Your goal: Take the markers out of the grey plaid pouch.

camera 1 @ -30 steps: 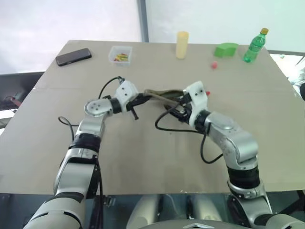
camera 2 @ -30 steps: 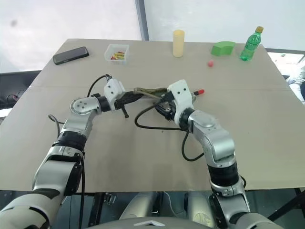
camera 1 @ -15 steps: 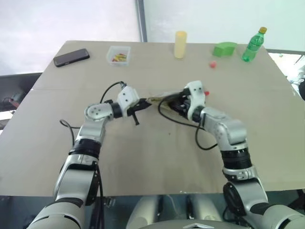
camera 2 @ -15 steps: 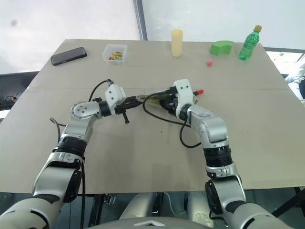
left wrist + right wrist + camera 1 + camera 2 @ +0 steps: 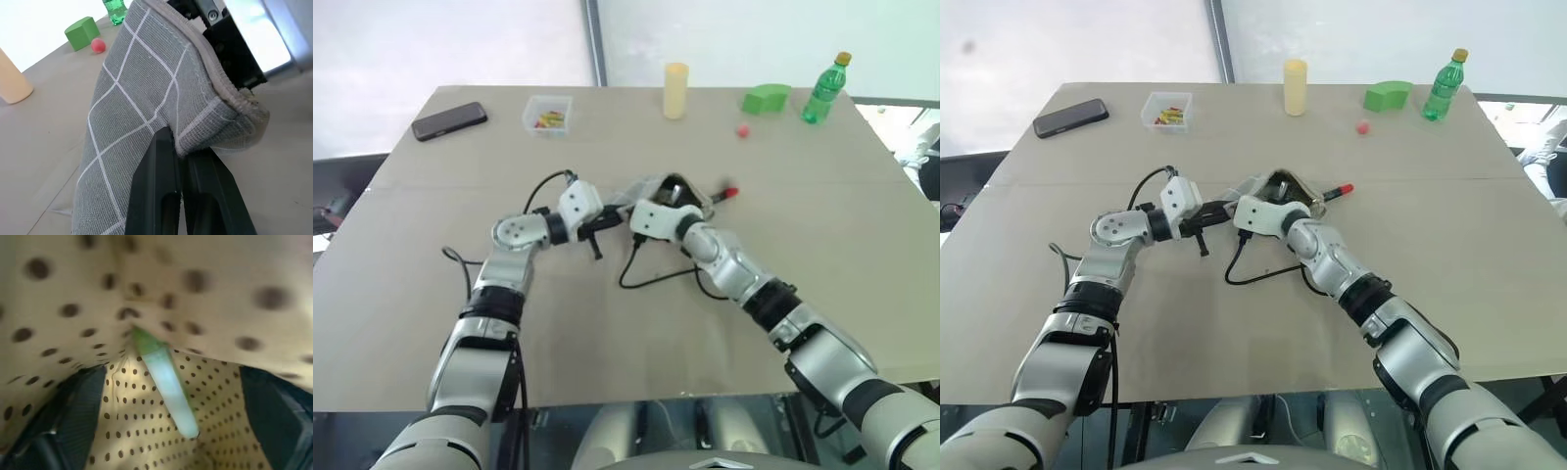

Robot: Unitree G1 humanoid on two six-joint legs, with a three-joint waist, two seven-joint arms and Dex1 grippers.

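The grey plaid pouch (image 5: 651, 188) lies mid-table with its mouth held up. My left gripper (image 5: 178, 147) is shut on the pouch's cloth near its mouth. My right gripper (image 5: 174, 377) is pushed into the pouch's mouth, open, with its fingers (image 5: 78, 411) spread against the dotted yellowish lining. The green marker (image 5: 166, 382) lies inside between those fingers, touching neither. The red marker (image 5: 724, 194) rests on the table just right of the pouch.
Along the table's far edge stand a black phone (image 5: 449, 120), a clear box of small coloured bits (image 5: 546, 113), a pale yellow cylinder (image 5: 675, 90), a green block (image 5: 764, 98), a green bottle (image 5: 824, 90) and a small red ball (image 5: 742, 130).
My right gripper has swung round into the pouch's mouth and opened wide. The left gripper keeps its hold on the pouch. The camera view has shifted slightly.
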